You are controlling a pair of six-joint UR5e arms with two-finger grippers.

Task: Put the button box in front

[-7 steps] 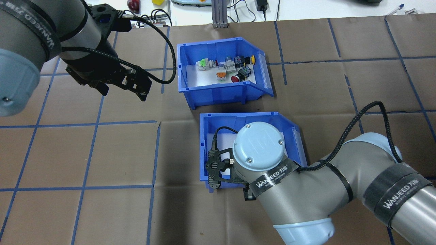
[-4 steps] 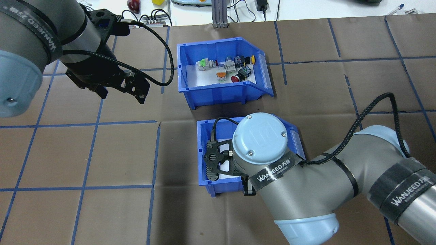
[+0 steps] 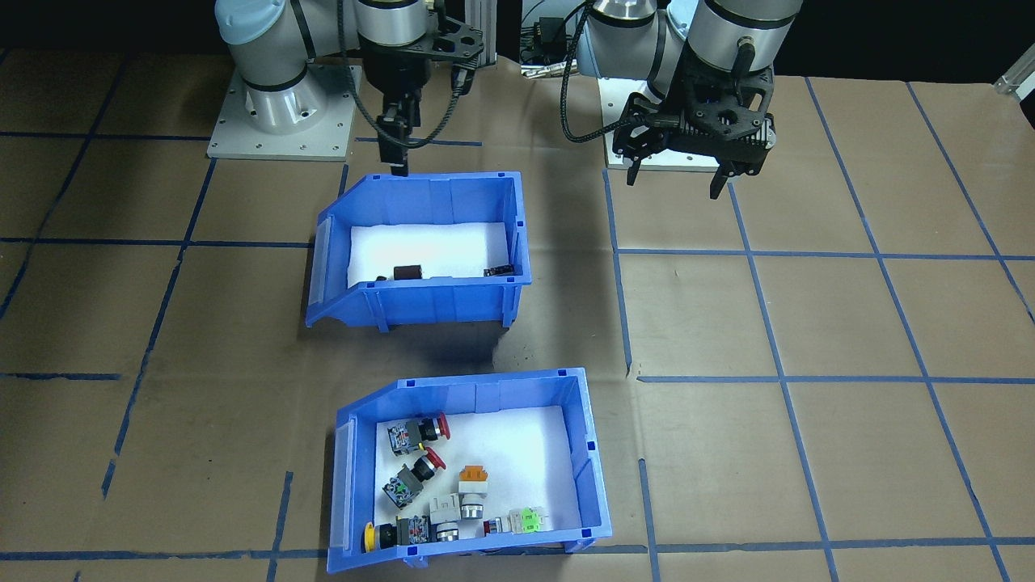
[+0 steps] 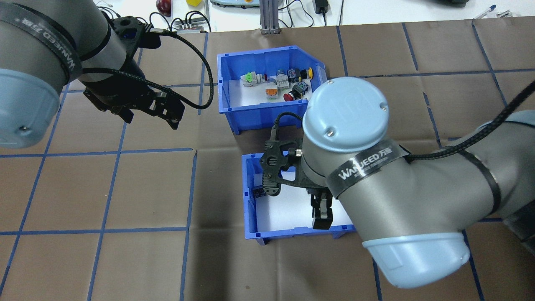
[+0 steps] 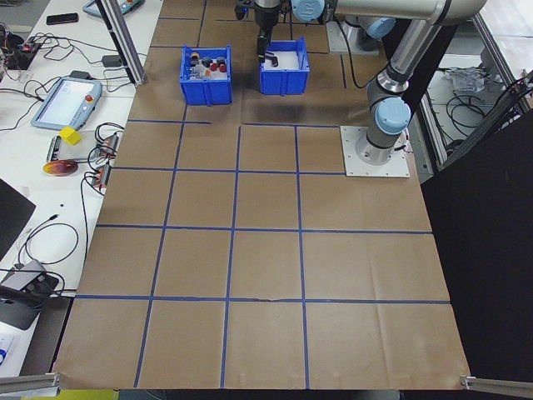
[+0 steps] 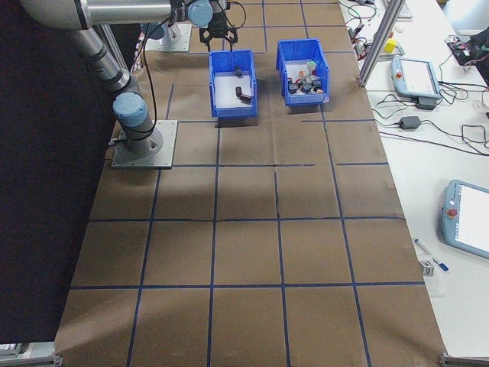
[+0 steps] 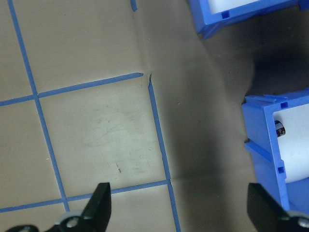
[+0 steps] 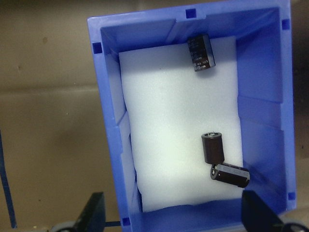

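Overhead behind robot, front view facing it, both sharing two bins [image 4: 234,115], side views distant

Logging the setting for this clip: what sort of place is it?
Likely a robotics lab: two bench-mounted arms, a brown paper-covered table with a blue tape grid, and a grey teach pendant among cables alongside.

Beneath the black matt right gripper [image 4: 322,219] lies a glossy blue plastic capacitor bin [image 8: 108,121] lined with matt white foam [image 8: 169,121]; beside it, creased brown paper table covering [image 7: 96,140] marked with smooth blue tape.
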